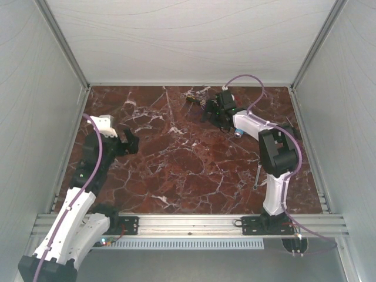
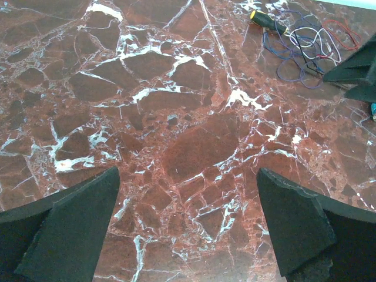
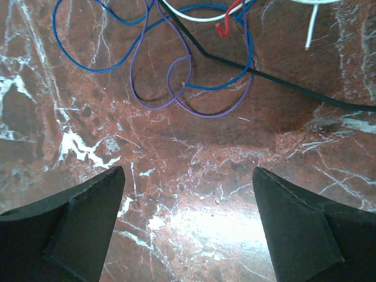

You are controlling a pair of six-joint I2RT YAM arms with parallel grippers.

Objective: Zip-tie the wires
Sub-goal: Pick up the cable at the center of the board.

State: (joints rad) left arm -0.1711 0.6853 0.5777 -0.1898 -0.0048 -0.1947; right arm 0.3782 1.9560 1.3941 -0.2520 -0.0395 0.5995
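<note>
One tangle of wires [image 3: 187, 85], blue, purple, white and red, lies on the desk [image 1: 176, 170] at one o'clock in the overhead view. Two claws show. The right claw [image 3: 188, 175] hovers just beside the tangle, spread and empty, and the left claw [image 2: 187, 175], at nine o'clock, is spread and empty too.

Thin wires [image 2: 305, 50] in purple, blue, white, red and black lie flat in a loose, overlapping tangle of loops on the counter [image 2: 176, 147], near its far edge, slightly right of centre.
</note>
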